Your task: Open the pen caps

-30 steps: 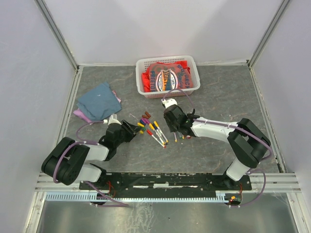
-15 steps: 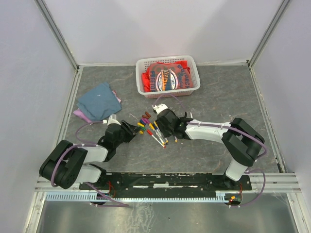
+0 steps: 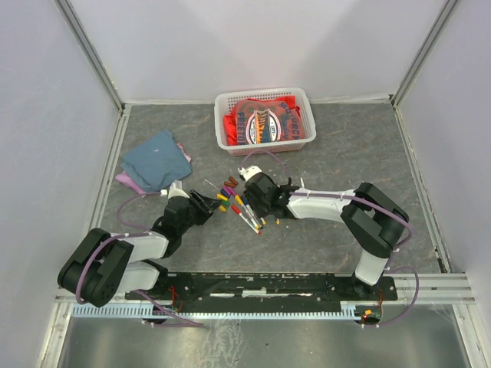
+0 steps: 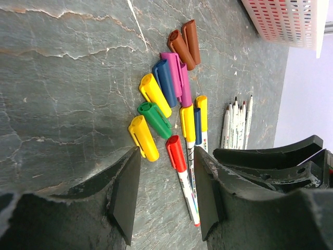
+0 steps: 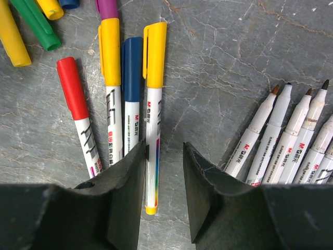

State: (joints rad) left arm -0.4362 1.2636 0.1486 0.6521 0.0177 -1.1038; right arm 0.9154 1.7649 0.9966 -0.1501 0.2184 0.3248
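Observation:
Loose pen caps lie in a cluster: two brown (image 4: 183, 41), two purple (image 4: 177, 73), blue (image 4: 165, 82), green (image 4: 155, 119) and two yellow ones (image 4: 143, 137). Beside them lie capped pens with white barrels: red (image 5: 73, 88), yellow (image 5: 110, 52), blue (image 5: 132, 67), yellow (image 5: 155, 54). Several uncapped pens (image 5: 291, 130) lie to the right. My right gripper (image 5: 164, 172) is open, low over the table, with the right yellow pen's barrel just inside its left finger. My left gripper (image 4: 166, 192) is open, with the red-capped pen (image 4: 176, 153) lying ahead of its jaws. Both grippers show in the top view, left (image 3: 205, 203) and right (image 3: 257, 201).
A white basket (image 3: 265, 98) holding red cloth stands at the back, behind the pens. A folded blue cloth (image 3: 157, 159) on a pink one lies at the left. White walls and metal rails close in the grey table (image 3: 345, 153).
My right gripper has moved left, from over the uncapped pens to over the capped pens. My left gripper has hardly moved.

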